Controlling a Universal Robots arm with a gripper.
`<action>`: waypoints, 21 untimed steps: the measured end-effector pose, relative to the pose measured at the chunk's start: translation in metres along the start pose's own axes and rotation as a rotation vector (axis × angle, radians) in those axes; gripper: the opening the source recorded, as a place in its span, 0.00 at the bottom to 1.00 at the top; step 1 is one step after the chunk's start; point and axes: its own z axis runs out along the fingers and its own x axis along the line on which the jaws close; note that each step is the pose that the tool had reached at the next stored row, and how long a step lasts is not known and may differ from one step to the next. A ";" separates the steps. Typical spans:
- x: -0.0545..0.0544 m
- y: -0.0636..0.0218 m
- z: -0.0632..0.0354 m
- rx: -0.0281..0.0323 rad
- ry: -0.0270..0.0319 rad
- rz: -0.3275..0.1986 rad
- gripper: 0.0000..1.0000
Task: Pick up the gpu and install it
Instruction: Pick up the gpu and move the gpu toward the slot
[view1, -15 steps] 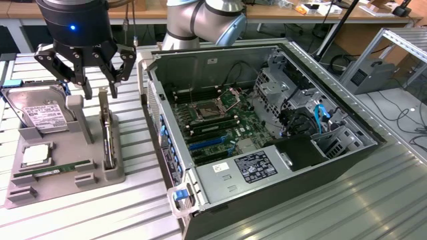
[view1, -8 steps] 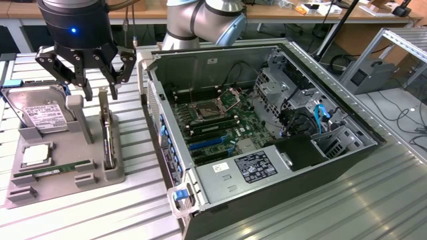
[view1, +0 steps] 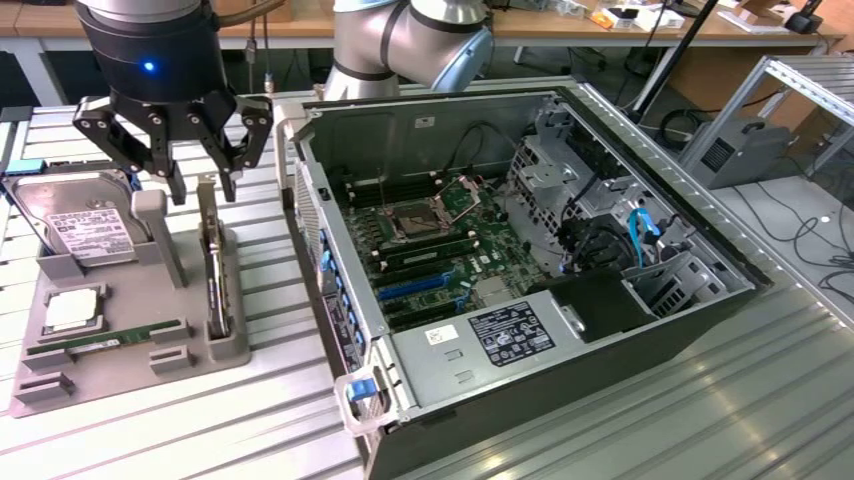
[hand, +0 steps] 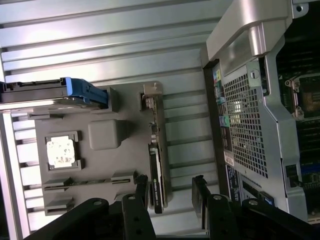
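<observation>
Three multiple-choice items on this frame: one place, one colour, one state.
1. Where is the gpu? A in the grey tray beside the computer case; B seated inside that case; C in the air.
2. The light above the hand is: A red; B blue; C green.
3. The hand is: A open above the gpu; B shut on the gpu; C shut, empty.
Key: A, it stands on edge in the tray; B, a blue dot glows; A, its jaws stand apart with nothing between.
</observation>
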 end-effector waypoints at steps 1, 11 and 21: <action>0.000 0.0000 0.0002 0.0000 0.0000 0.000 0.48; 0.000 -0.0002 0.0039 0.0000 0.0000 0.000 0.48; 0.000 -0.0003 0.0070 0.0000 0.0000 0.000 0.48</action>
